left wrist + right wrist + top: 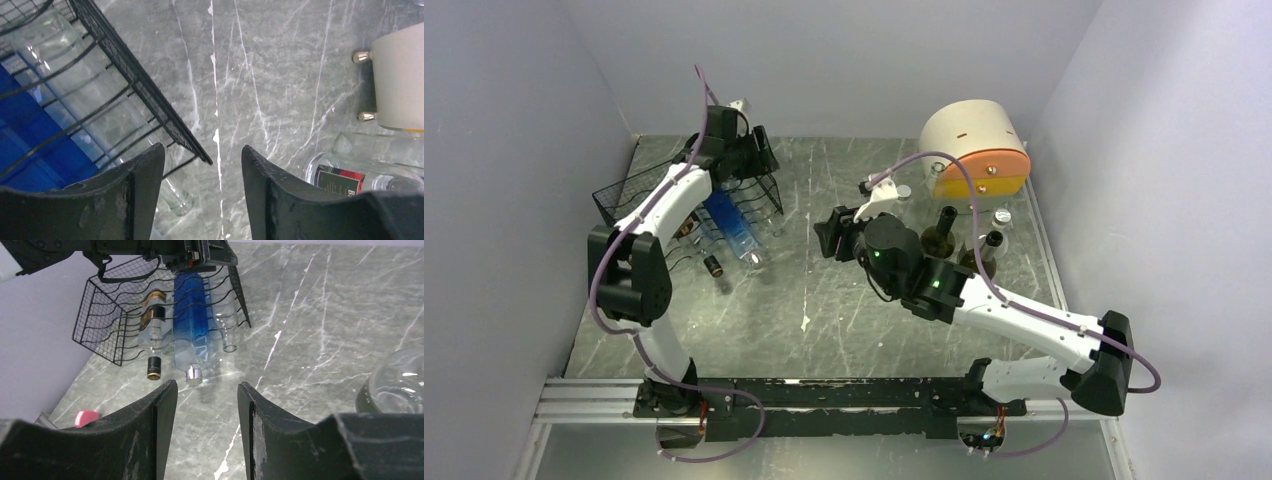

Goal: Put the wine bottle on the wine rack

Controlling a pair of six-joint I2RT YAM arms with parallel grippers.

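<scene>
Three bottles lie side by side in the wavy cradles of the wine rack [100, 315], a black wire frame with mesh ends standing at the far left of the table [310, 315], close to the left wall; their necks poke out of its front toward the open floor. From the right wrist I read them left to right: one of pale glass with a black label [152, 325] and a black cap; a blue bottle [192, 325], deep in colour at the base and fading to clear near its silver cap [194, 375]; and the clear bottle [225, 322], slim and plain, in the cradle at the rack's right end.

My left gripper [202, 150] hangs over that right end; its two dark, scuffed fingers stand apart with only the rack's corner wire, grey veined marble and, far below, the clear bottle's neck showing between them, so it grips nothing. My right gripper [207, 385] sits mid-table, facing the rack from well away; its jaws are likewise parted and empty.

Behind the right arm, dark glass bottles [939, 235] stand upright; beyond them sits a cream drum-shaped box [974, 140] with an orange face.
</scene>
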